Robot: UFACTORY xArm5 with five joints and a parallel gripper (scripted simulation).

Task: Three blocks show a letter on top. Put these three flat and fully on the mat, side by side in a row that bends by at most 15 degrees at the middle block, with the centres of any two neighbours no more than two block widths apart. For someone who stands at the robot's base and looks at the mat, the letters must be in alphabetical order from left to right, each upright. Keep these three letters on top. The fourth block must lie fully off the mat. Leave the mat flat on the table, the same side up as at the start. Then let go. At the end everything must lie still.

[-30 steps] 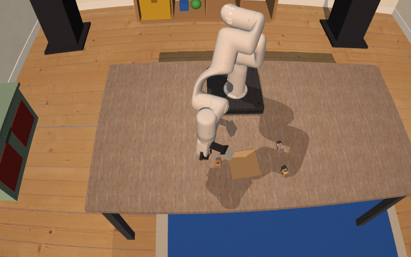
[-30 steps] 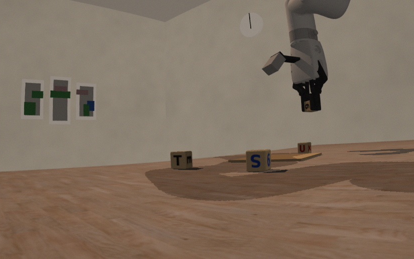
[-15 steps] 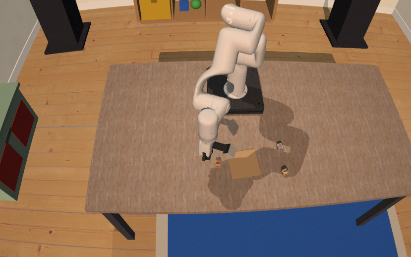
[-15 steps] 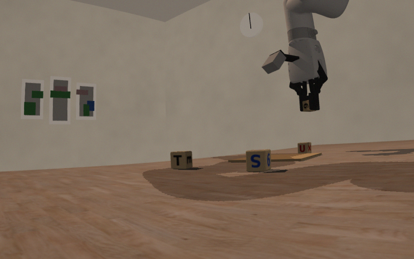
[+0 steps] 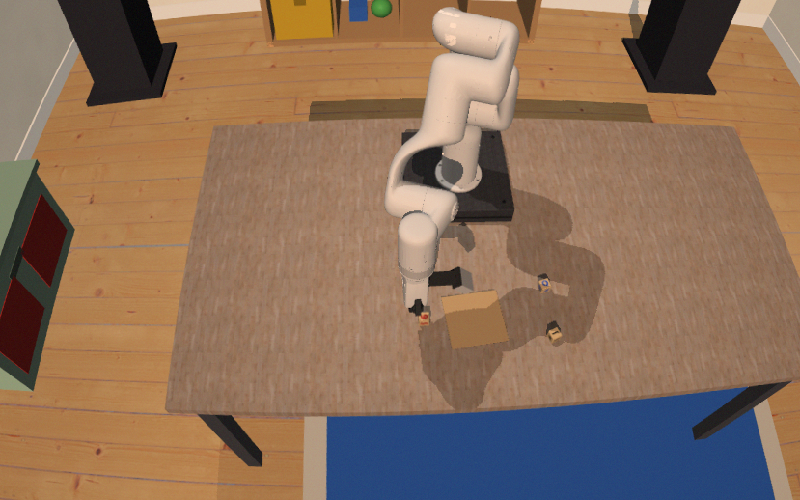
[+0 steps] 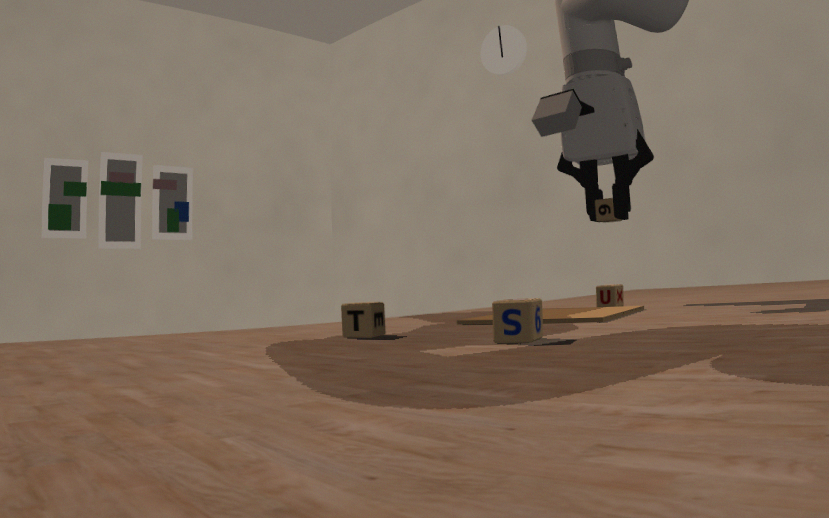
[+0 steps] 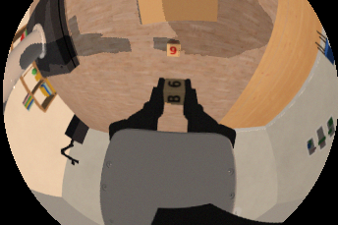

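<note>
My gripper (image 5: 416, 308) (image 6: 608, 214) (image 7: 174, 85) is shut on a wooden block (image 6: 604, 209) (image 7: 174, 92) with black B and 6 on visible faces. It holds the block high above the table. A red-marked block (image 5: 425, 319) (image 6: 609, 296) (image 7: 173, 50) stands off the mat (image 5: 474, 319) (image 6: 610, 314) (image 7: 189, 1), just left of it in the top view; a red 9 or 6 shows on top, U and X on its sides. A blue-marked block (image 5: 544, 284) (image 6: 517, 321) with S and 6 on its sides and a black-marked block (image 5: 553, 334) (image 6: 362, 320) with T and E on its sides stand right of the mat.
The robot's black base plate (image 5: 492, 202) is at the back of the table (image 5: 278, 266). The mat lies flat, with no block on it. A grey box on a black bracket (image 6: 556, 113) sticks out from the gripper's side.
</note>
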